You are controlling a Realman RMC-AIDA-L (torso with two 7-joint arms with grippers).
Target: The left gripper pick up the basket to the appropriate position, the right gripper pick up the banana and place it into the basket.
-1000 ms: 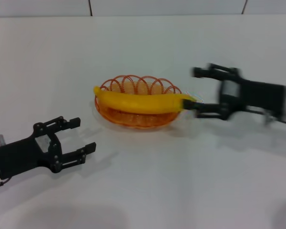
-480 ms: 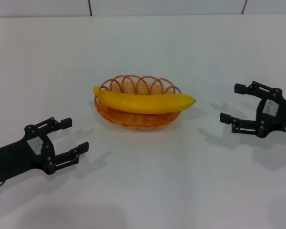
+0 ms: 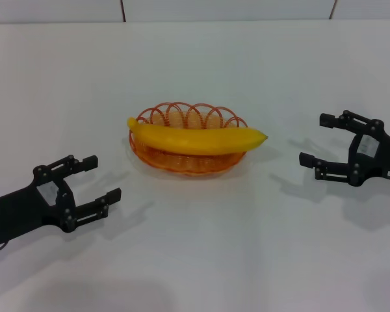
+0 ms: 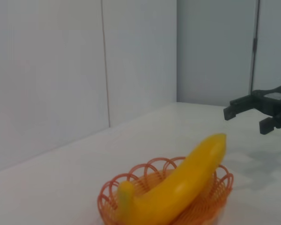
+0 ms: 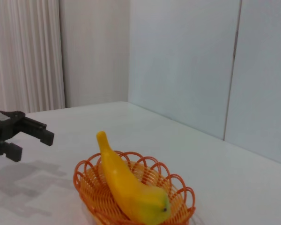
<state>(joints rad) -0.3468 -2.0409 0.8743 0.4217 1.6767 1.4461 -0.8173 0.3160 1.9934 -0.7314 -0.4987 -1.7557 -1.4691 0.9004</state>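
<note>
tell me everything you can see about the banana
The banana is large, smooth and bright yellow, gently curved, with pointed ends, one tinged green in the right wrist view. It lies lengthwise across the orange wire basket, resting on its scalloped rim, with both tips reaching past the edge. Only the basket touches it. The left gripper and right gripper sit open on either side, both well clear of it.

Smooth bright yellow curved banana (image 3: 195, 138), greenish at one tip in my right wrist view. Shallow orange looped-wire basket (image 3: 182, 117), scalloped rim pattern. My left gripper (image 3: 99, 178): matte black, small white label. My right gripper (image 3: 315, 139): black, white label. Plain white table (image 3: 201, 247).
</note>
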